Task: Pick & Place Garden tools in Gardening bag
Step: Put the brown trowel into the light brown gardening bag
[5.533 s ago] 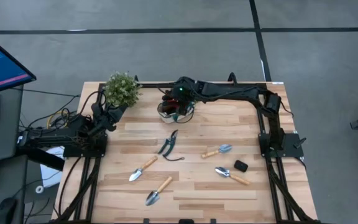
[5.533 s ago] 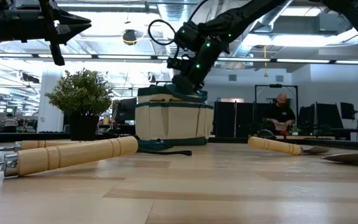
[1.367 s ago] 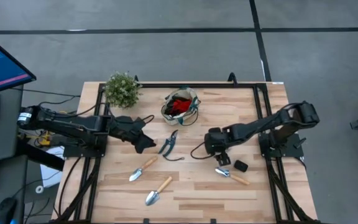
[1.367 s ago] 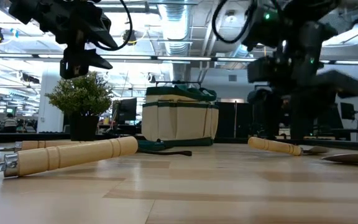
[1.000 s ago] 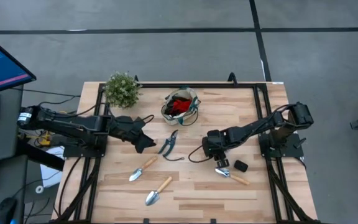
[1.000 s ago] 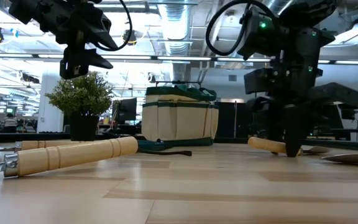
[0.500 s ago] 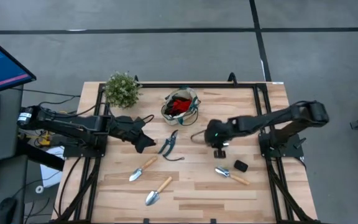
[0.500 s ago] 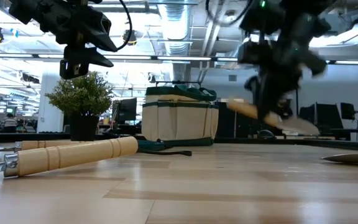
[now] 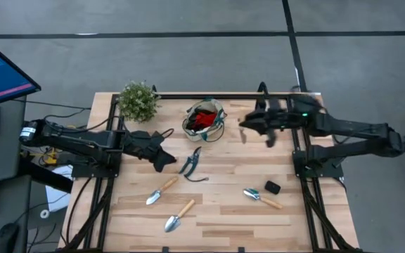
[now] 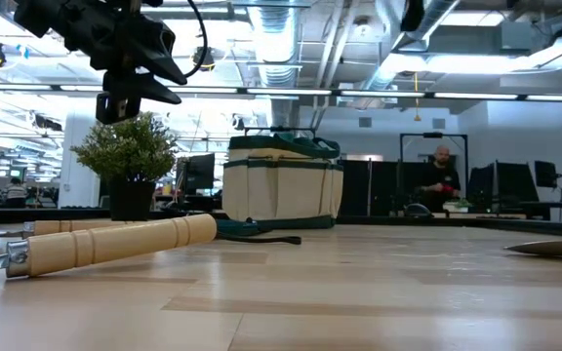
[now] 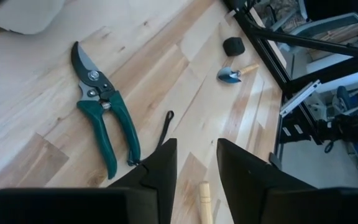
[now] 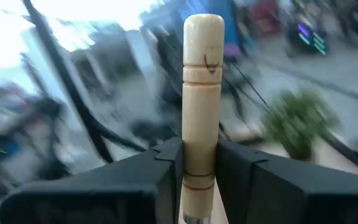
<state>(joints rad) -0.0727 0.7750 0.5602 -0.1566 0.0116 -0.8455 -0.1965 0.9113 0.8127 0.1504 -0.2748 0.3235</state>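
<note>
The beige gardening bag [image 9: 202, 119] with green trim stands at the far middle with red gloves [image 9: 201, 117] inside; it also shows in the low view [image 10: 281, 185]. My right gripper [image 9: 257, 125] is high to the bag's right, shut on a wooden-handled trowel [image 12: 202, 93]. My left gripper [image 9: 162, 160] hovers open left of the green-handled pruning shears [image 9: 190, 164], which lie flat [image 11: 101, 106]. Three trowels lie on the table: two near the front left [image 9: 162, 190] [image 9: 179, 216], one at the right [image 9: 261, 198]. My right gripper pinches the trowel's wooden handle [image 12: 199, 163] between its two fingers [image 12: 166, 168], near the metal end. The handle runs forward along the fingers, its rounded free end [image 12: 204, 25] sticking out past them. The trowel is lifted clear of the table.
A bushy green plant [image 9: 138, 100] stands at the far left corner. A small black lump [image 9: 272, 187] lies by the right trowel. A person [image 10: 442, 180] shows in the room behind. Bare wood lies between the bag and the shears.
My right gripper, shut on the trowel's handle, has lifted it off the table right of the middle and carried it up and toward the far edge, beside the bag, turning as it went. The left arm has kept still.
</note>
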